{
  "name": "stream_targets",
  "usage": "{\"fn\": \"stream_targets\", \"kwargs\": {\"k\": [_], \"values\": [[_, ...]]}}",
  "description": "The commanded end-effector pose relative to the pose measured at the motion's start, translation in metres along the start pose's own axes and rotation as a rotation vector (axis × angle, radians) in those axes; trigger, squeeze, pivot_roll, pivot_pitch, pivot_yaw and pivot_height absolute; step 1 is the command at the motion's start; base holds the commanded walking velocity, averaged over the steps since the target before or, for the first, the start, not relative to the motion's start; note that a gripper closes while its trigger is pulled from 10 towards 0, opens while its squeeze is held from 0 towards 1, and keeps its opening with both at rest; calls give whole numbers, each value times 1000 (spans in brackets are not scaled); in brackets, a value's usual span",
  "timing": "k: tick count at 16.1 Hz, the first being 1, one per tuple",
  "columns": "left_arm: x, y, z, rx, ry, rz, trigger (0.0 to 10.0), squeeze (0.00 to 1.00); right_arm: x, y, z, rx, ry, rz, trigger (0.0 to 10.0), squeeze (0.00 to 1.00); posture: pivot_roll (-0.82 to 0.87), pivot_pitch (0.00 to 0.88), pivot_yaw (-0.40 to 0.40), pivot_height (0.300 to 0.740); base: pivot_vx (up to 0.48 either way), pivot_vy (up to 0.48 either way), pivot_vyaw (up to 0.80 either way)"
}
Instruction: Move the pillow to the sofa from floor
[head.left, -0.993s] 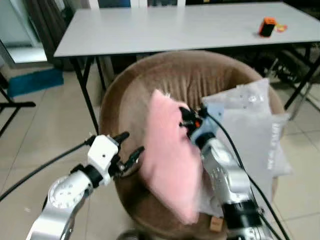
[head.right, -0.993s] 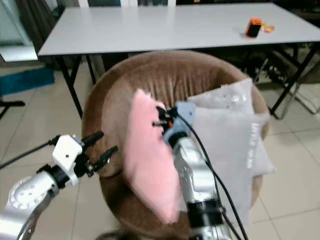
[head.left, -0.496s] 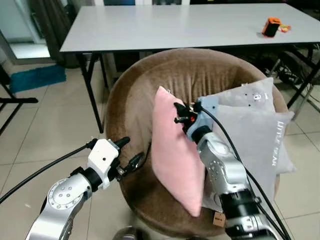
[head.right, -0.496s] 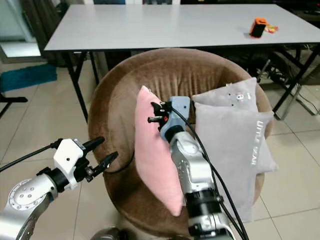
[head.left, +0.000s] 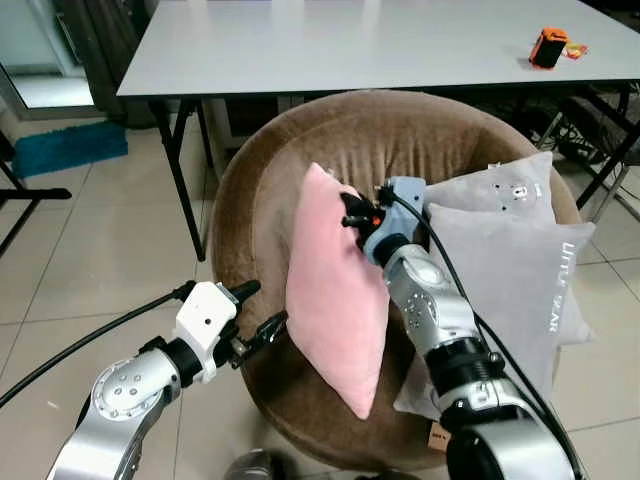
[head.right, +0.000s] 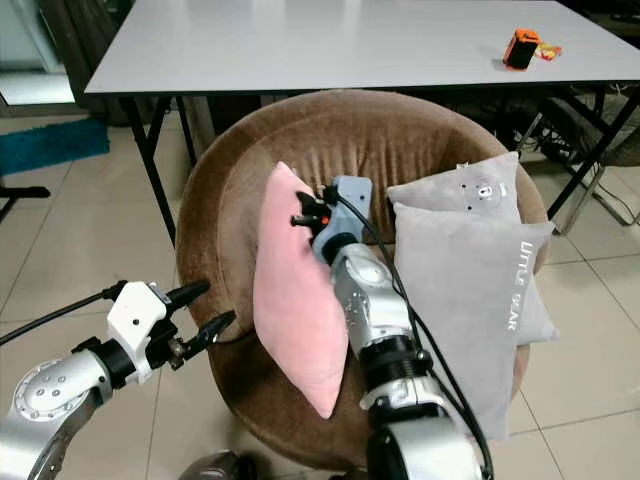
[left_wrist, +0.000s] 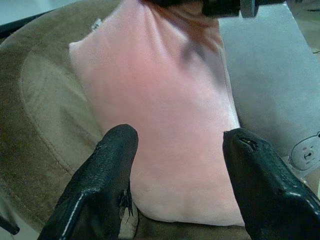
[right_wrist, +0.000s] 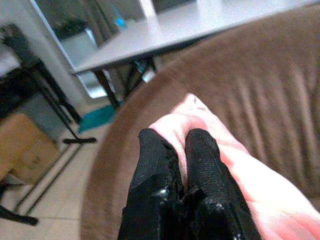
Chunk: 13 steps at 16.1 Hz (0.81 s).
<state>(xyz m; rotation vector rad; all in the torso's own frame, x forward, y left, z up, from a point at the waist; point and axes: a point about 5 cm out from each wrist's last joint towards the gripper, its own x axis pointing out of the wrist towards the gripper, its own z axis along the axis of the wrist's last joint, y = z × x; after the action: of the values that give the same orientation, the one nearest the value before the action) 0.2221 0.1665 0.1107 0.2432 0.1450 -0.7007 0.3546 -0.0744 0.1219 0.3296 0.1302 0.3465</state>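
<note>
A pink pillow (head.left: 333, 288) stands on edge inside the round brown sofa chair (head.left: 262, 180), tilted, its lower corner over the seat. My right gripper (head.left: 347, 210) is shut on the pillow's upper edge, and its fingertips (right_wrist: 172, 150) pinch a fold of pink fabric. My left gripper (head.left: 262, 308) is open beside the chair's left front rim, just short of the pillow. Through its two black fingers (left_wrist: 97, 170) I see the pillow's pink face (left_wrist: 165, 120).
Two grey pillows (head.left: 505, 270) lean on the chair's right side. A white table (head.left: 330, 45) stands behind the chair, with an orange object (head.left: 548, 46) on it. Black table legs (head.left: 178, 180) stand at the left. Tiled floor (head.left: 90, 260) lies open there.
My right gripper has carried the pillow slightly left and deeper into the chair. The left gripper has stayed at the chair's rim. The camera has shifted a little.
</note>
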Motion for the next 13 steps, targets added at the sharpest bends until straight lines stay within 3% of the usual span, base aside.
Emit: {"fn": "stream_targets", "kwargs": {"k": [1, 2, 3, 5, 6, 11, 12, 13], "values": [[0, -2, -1, -2, 9, -19, 10000, 0, 1, -7, 3, -19, -14, -36, 10000, 0, 84, 61, -20, 740, 0, 0, 0], [1, -2, -1, -3, 12, -20, 10000, 0, -2, -22, -12, -61, 84, -94, 10000, 1000, 81, 56, -21, 740, 0, 0, 0], [1, -3, -1, -6, 13, -25, 10000, 0, -5, -31, -21, -80, 136, -135, 10000, 1000, 79, 52, -22, 740, 0, 0, 0], [4, -4, -1, -9, 14, -37, 10000, 0, -10, -45, -23, -122, 135, -206, 10000, 1000, 73, 45, -21, 740, 0, 0, 0], [5, -3, -1, -9, 13, -39, 10000, 0, -12, -49, -19, -174, 105, -217, 10000, 1000, 67, 37, -18, 740, 0, 0, 0], [13, 0, 0, -25, 18, 12, 10000, 0, -26, -56, 30, -173, -169, -194, 10000, 1000, 34, 8, 15, 740, 0, 0, 0], [14, 0, 0, -29, 17, 33, 10000, 0, -32, -53, 41, -186, -215, -167, 10000, 675, 28, 1, 17, 740, 0, 0, 0], [13, 0, 0, -28, 5, 53, 10000, 0, -38, -49, 45, -196, -235, -146, 10000, 0, 26, 0, 19, 740, 0, 0, 0]]}}
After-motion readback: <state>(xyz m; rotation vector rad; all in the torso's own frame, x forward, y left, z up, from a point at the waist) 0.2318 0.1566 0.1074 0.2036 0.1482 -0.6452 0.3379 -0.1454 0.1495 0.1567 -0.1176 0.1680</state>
